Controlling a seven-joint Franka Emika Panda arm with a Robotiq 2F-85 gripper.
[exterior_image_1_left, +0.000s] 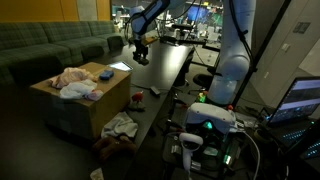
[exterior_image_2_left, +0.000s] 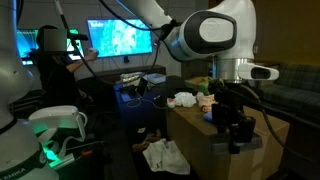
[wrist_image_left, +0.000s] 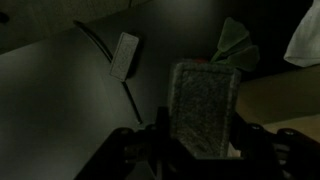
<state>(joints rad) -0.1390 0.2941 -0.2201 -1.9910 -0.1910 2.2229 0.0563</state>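
Grey speckled block: rectangular, lying flat, clamped between the two fingers of the pincer. The pincer stands at a middling width, closed on the block's sides. No label or print shows on the face in view.

Position: the block hangs in the air in the pincer, off every surface, near the corner of the cardboard box that faces the dark desk. In the wrist view the tan top of the box lies below and to the right of the block.

Nearby, wrist view: a green folded piece just behind the block; a white cloth at the right edge; a small grey slab with a cable, well apart on a dark surface.

Farther out: heaped cloths on the box top; one crumpled cloth on the dark desk at the foot of the box; a green sofa behind. A lit monitor shows a blue-green picture, any writing too small to read.
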